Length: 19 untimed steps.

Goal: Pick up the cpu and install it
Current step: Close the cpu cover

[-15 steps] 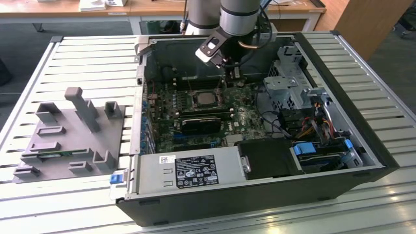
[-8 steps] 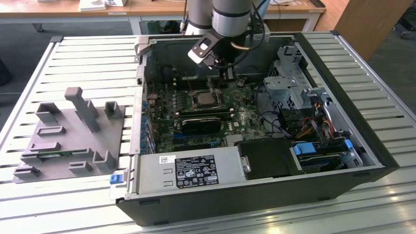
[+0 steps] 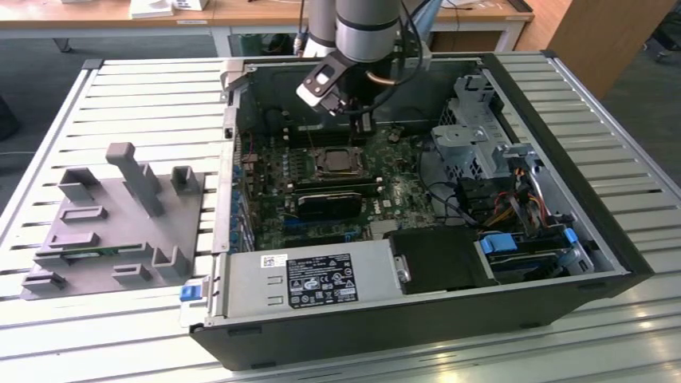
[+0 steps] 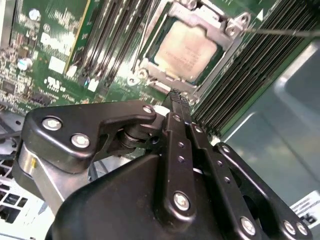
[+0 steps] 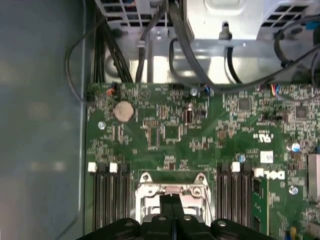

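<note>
The cpu (image 4: 187, 50) is being shown seated in the motherboard socket (image 4: 235, 27), inside the open computer case (image 3: 426, 327) on the bench (image 3: 127, 88). The tool (image 4: 176, 96) is being held just above the socket's edge, fingers pressed together, gripping nothing.

the arm (image 3: 368, 24) is a thick silver-grey tube with a darker grey band around it. under it sits a pale, boxy module (image 3: 322, 82) with a dark face, and a thin black cable (image 3: 403, 80) loops beside it. the gripper (image 4: 175, 96) is matte black, with 2 narrow flat fingers (image 4: 180, 150), curved linkage bars and a rounded housing. small silver screw heads (image 4: 80, 141) dot the bars and fingers. in the first wrist view the gripper (image 5: 171, 199) shows black rounded knuckles and 2 slim tips.
</note>
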{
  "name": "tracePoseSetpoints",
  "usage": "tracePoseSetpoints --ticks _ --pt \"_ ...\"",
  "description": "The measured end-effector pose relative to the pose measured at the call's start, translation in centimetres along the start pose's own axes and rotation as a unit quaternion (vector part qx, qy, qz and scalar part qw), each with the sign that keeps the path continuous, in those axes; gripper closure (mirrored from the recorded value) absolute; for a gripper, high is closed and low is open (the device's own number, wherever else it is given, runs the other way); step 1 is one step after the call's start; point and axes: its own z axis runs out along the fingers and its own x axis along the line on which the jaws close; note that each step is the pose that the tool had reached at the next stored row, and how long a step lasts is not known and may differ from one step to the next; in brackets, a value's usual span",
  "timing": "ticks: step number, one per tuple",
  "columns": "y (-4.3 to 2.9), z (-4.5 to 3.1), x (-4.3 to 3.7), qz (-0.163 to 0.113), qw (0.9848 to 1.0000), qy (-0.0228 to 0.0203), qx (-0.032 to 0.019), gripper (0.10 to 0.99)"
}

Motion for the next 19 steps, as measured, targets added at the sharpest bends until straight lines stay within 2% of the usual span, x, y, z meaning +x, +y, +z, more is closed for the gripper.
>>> tracePoseSetpoints --ticks 11,19 --pt "-2.31 0.54 -0.06 0.000 1.0000 0.0000 0.0000 0.980" --pt "-3.37 1.31 -0.11 0.000 1.0000 0.0000 0.0014 0.980"
